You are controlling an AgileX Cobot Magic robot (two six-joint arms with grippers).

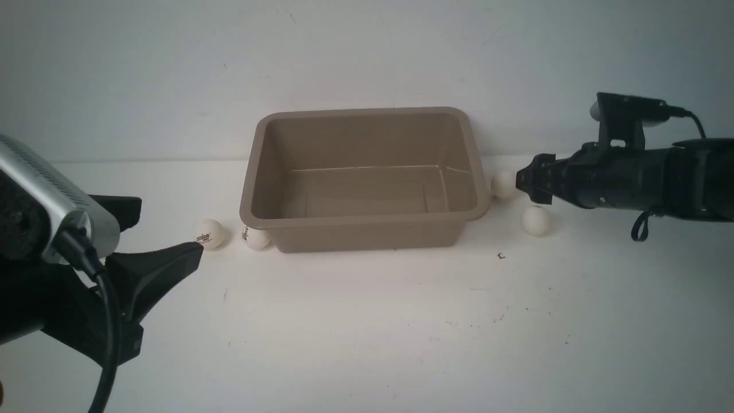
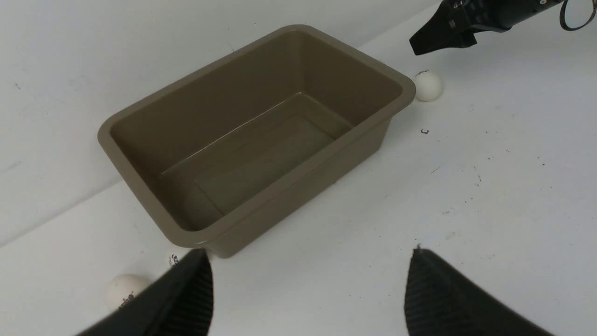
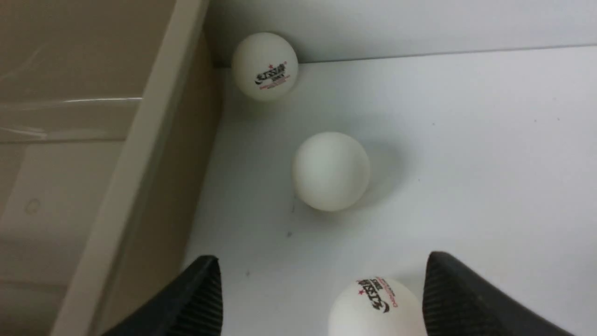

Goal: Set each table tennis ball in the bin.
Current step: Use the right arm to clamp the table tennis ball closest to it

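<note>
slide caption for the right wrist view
Right gripper with near ball between its open jaws; plain ball and far ball beyond, beside the bin.

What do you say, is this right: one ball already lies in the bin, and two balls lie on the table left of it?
Not quite: the bin is empty, as the left wrist view shows. The rest holds: the outer ball and the inner ball lie on the table left of it.

The white table (image 1: 367, 332) carries the bin (image 1: 367, 234), two balls (image 1: 209, 233) to its left, other balls (image 1: 536, 221) to its right.
</note>
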